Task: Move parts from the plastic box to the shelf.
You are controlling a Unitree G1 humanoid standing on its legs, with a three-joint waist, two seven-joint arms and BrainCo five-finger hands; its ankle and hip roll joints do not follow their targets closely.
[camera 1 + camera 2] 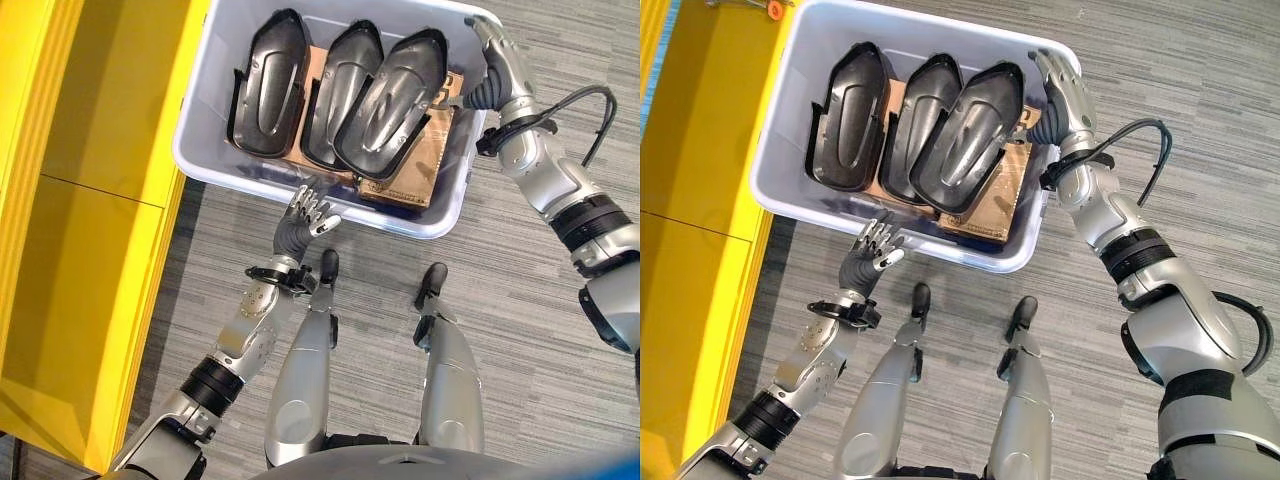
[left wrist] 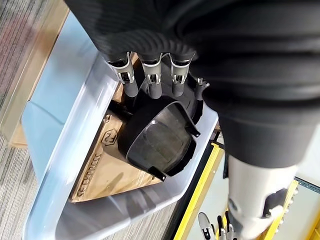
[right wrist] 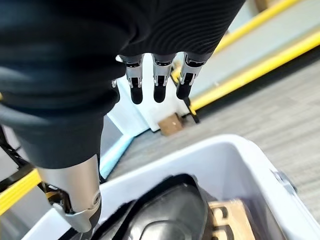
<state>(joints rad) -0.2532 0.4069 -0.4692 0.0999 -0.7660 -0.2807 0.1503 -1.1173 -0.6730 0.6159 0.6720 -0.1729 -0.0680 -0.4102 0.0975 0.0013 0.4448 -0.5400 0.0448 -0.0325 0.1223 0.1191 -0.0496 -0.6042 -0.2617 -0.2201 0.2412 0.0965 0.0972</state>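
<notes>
Box [image 1: 200, 110] on grey floor [image 1: 520, 330] holds three black parts [image 1: 385, 100] on cardboard [image 1: 420, 165], beside yellow shelf [image 1: 90, 200]. Left hand [image 1: 305, 215] hovers off the near rim, fingers [image 2: 152, 87] relaxed. Right hand [image 1: 1060, 85] sits above the far corner, fingers [image 3: 159, 87] straight, empty.

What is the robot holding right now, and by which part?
Nothing is held. The left robot hand hovers open at the grey plastic box's near rim; the right robot hand is open above its far corner, to the right of the black moulded parts.
</notes>
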